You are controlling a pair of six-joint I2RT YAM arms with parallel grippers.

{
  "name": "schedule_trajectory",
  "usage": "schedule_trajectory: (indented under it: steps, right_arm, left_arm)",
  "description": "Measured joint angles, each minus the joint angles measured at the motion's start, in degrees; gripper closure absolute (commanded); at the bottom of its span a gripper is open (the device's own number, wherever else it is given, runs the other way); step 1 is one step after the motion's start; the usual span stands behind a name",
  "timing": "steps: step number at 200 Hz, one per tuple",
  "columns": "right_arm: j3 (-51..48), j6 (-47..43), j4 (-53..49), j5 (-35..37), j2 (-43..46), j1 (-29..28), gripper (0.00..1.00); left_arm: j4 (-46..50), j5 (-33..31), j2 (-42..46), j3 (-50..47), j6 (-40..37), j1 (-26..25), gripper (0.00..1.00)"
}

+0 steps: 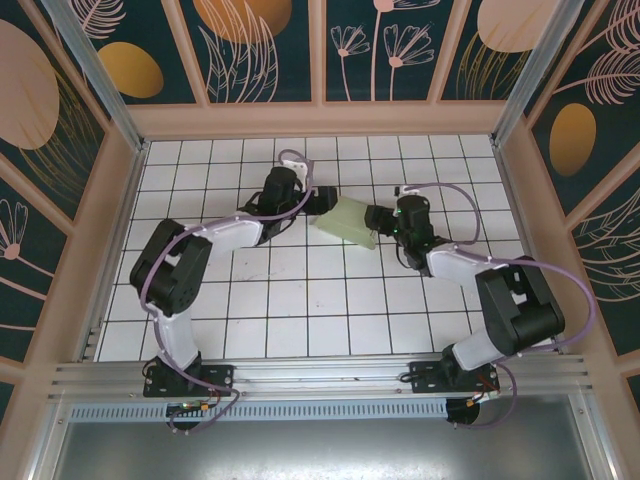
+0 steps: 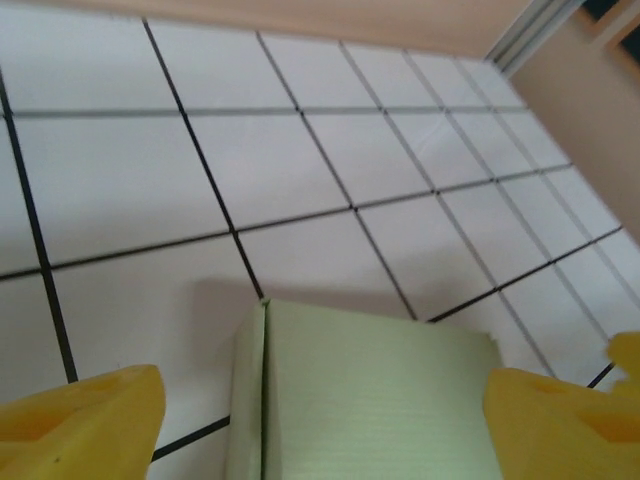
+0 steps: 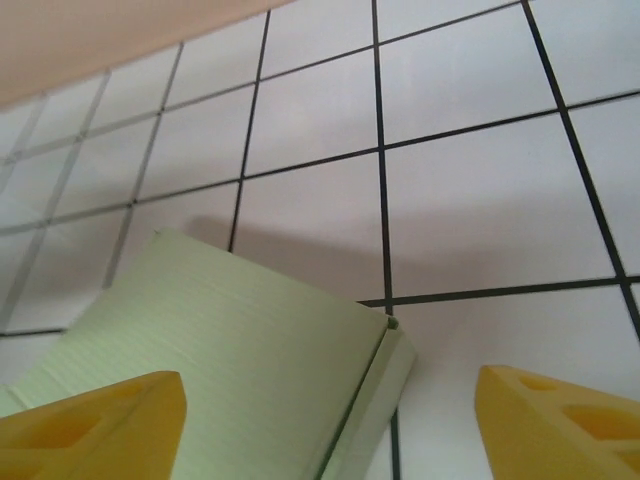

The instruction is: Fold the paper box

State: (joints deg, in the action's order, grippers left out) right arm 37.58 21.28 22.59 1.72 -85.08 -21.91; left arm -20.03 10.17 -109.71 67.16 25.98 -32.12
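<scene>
Paper box [image 1: 347,220]: pale mint-green card, made up into a small flat rectangular form, located on the white tiled table [image 1: 290,300] slightly toward 12 o'clock from its centre in the top view. Left end effector [image 1: 322,203] stands at the box's 10 o'clock, just beside it. Right end effector [image 1: 380,217] stands at the box's 3 o'clock, also just beside it. In the left wrist view, the left end effector [image 2: 320,430] is spread wide, with its yellow fingers [image 2: 85,425] at 7 and 5 o'clock. The paper box [image 2: 370,390] lies between them, a narrow side panel showing along its 9 o'clock edge; contact with the 5 o'clock finger cannot be determined. In the right wrist view, the right end effector [image 3: 325,425] is likewise spread wide. The paper box [image 3: 220,350] runs past the 7 o'clock finger, its narrow side panel faces 3 o'clock, and the 5 o'clock finger [image 3: 560,420] stands apart from it. No pinch on the card is evident at either end effector.
</scene>
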Motion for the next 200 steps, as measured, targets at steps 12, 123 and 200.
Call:
schedule_trajectory:
  steps: [12, 123, 200]
  right_arm:
    - [-0.72, 2.08, 0.5, -3.15, 0.35, 1.42, 0.32]
    - [6.29, 9.4, 0.37, -21.49, -13.84, 5.07, 0.35]
    - [11.04, 7.06, -0.11, -23.74, -18.08, 7.13, 0.3]
  left_arm:
    - [2.27, 1.4, -2.01, 1.62, 0.04, 0.0, 0.31]
    - [2.36, 8.83, -2.78, -4.13, 3.85, -0.09, 0.53]
    - [4.81, 3.78, 2.82, -7.96, 4.79, -0.94, 0.19]
